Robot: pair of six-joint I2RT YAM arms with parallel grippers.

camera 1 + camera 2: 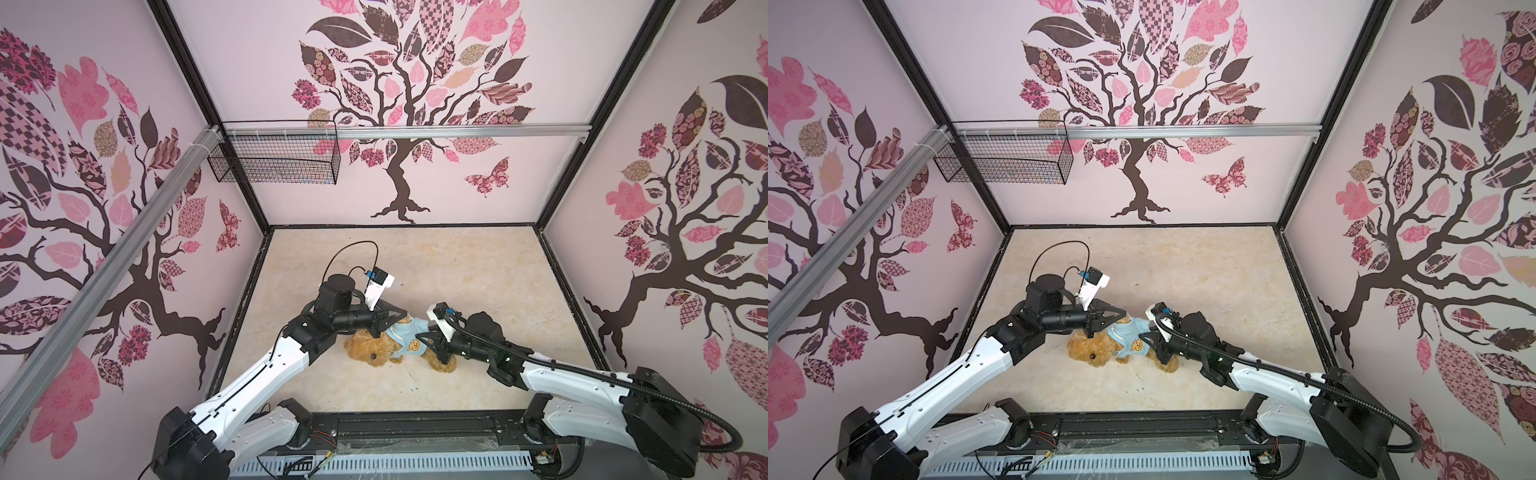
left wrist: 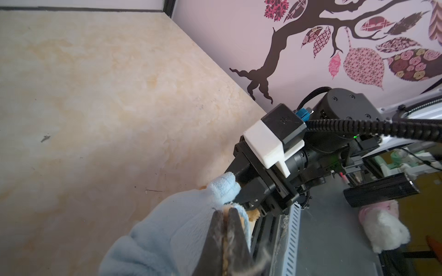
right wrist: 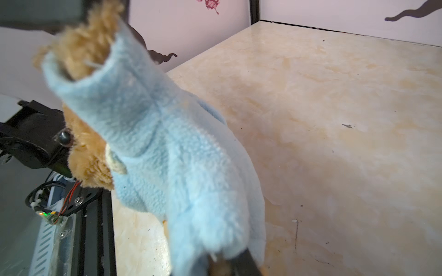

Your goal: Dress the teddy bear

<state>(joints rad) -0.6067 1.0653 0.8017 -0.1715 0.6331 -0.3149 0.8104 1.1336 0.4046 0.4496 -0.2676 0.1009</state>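
Note:
The golden-brown teddy bear (image 1: 370,351) (image 1: 1092,353) lies on the beige table, head toward the left, in both top views. A light-blue shirt (image 1: 405,338) (image 1: 1127,336) covers its torso. My left gripper (image 1: 403,316) (image 1: 1121,313) is at the far sleeve. In the left wrist view it (image 2: 224,211) is shut, with tan fur pinched between the fingers at the sleeve's edge. My right gripper (image 1: 419,334) (image 1: 1141,337) sits at the shirt's hem by the legs. In the right wrist view the shirt (image 3: 167,155) drapes over its (image 3: 222,265) blurred fingertips, and one furry arm (image 3: 88,35) pokes out of a sleeve.
A black wire basket (image 1: 274,160) hangs from the metal rail on the back wall. Patterned walls close in the table on three sides. A black frame rail (image 1: 415,428) runs along the front edge. A pink-and-white plush thing (image 2: 382,224) lies beyond that edge.

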